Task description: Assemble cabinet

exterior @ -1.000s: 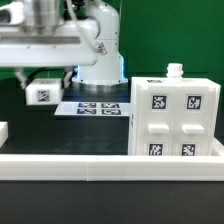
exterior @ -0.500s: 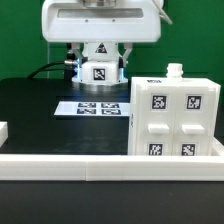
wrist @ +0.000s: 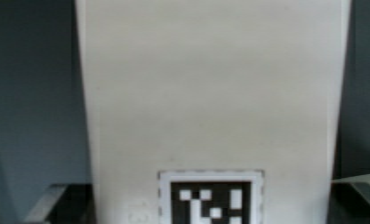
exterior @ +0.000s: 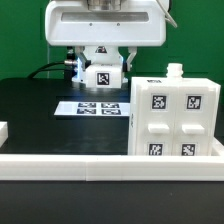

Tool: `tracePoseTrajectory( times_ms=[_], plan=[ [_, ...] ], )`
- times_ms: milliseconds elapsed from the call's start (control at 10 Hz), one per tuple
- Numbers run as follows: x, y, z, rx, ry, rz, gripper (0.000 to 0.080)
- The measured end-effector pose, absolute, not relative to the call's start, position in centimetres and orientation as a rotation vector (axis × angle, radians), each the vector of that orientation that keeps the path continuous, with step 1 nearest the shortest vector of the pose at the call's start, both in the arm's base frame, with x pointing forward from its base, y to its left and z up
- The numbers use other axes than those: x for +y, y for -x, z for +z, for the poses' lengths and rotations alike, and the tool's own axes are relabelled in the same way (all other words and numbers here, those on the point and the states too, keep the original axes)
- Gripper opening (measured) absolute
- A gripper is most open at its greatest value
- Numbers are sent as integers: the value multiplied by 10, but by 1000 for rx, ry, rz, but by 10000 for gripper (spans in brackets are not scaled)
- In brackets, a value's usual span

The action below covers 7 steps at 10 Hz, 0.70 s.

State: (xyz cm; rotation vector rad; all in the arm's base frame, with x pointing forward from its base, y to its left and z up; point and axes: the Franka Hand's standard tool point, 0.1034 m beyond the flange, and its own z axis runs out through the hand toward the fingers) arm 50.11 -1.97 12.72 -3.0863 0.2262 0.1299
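Above the fingers (wrist: 57, 205) sits a wide, boxy housing (exterior: 105, 22), white to pale grey, with rounded corners and a flat front face. Behind it is the smooth, glossy, rounded white base of the arm (exterior: 100, 52). Seen close in the wrist view, the fingers look grey and blurred. A thin dark cable (exterior: 55, 68) trails out beside the fingers, toward the exterior view's left.
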Motion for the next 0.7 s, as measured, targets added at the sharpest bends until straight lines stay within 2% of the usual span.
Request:
tracePoseTrajectory(
  times_ms=[100,700],
  plan=[
    [-19,-502,130,226,3084,137,558],
    [43,-541,185,365,3059,187,560]
  ],
)
